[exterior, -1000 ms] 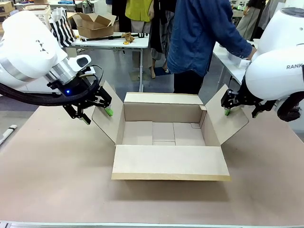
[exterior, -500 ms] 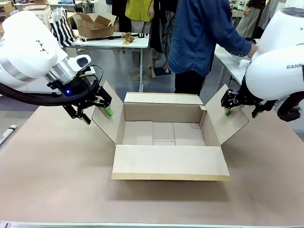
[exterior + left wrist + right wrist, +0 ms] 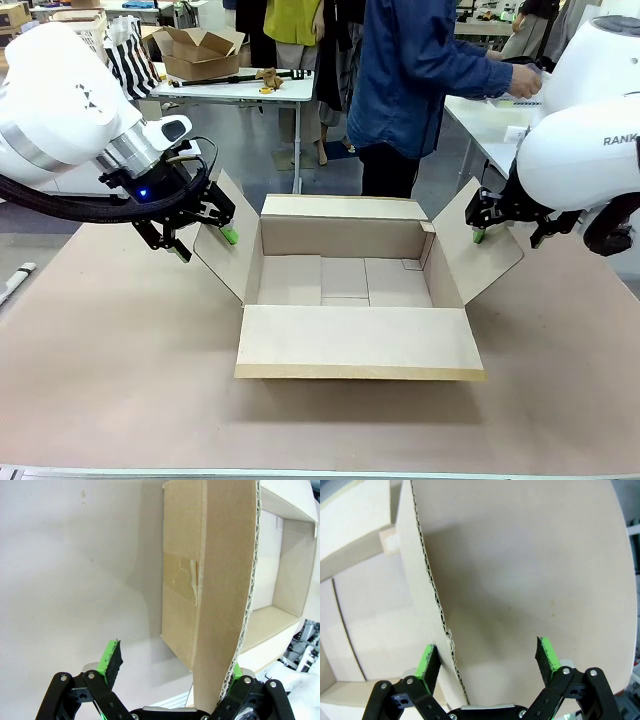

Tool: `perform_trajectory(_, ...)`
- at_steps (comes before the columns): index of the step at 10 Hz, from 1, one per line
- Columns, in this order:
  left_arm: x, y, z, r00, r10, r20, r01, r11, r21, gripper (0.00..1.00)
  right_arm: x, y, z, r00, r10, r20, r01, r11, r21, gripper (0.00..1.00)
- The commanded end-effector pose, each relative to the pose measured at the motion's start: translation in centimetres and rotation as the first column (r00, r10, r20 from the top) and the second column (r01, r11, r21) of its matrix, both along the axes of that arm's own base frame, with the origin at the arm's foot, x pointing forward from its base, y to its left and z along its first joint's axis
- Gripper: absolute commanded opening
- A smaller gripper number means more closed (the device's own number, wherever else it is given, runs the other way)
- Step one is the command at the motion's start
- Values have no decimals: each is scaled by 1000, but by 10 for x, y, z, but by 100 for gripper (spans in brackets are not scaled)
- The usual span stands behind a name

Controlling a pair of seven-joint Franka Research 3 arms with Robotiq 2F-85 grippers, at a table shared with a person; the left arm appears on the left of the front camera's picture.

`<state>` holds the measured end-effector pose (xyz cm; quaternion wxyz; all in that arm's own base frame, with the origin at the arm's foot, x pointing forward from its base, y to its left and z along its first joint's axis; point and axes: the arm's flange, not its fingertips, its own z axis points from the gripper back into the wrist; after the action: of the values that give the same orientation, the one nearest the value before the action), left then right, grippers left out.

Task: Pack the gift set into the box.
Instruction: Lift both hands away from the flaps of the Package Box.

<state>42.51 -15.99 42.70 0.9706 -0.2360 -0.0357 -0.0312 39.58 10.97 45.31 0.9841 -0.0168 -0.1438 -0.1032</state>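
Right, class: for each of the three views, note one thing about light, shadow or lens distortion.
Front view: even light, sharp, a soft shadow on the table under the box's near flap. Left wrist view: the table washes out pale; the left flap's corrugated edge bows. Right wrist view: the right flap's edge curves likewise, a dim shadow beside it.

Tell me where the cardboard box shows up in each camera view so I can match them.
Front view: the box sits open at centre, flaps spread.
Left wrist view: its left flap rises edge-on right of centre, between the left gripper's fingers.
Right wrist view: its right flap runs down left of centre, its edge between the right gripper's fingers.
Shared landmark: the box's open interior, upper right in the left wrist view, left in the right wrist view.
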Motion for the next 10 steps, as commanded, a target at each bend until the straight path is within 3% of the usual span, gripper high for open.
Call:
perform_trajectory(1, 0, 0, 1, 1000, 6, 5, -6, 1000, 12, 100, 1, -1, 3, 1000, -3, -2, 3, 1000, 0, 100)
perform_trajectory(10, 0, 0, 1, 1000, 6, 5, -6, 1000, 12, 100, 1, -1, 3, 1000, -3, -2, 3, 1000, 0, 100)
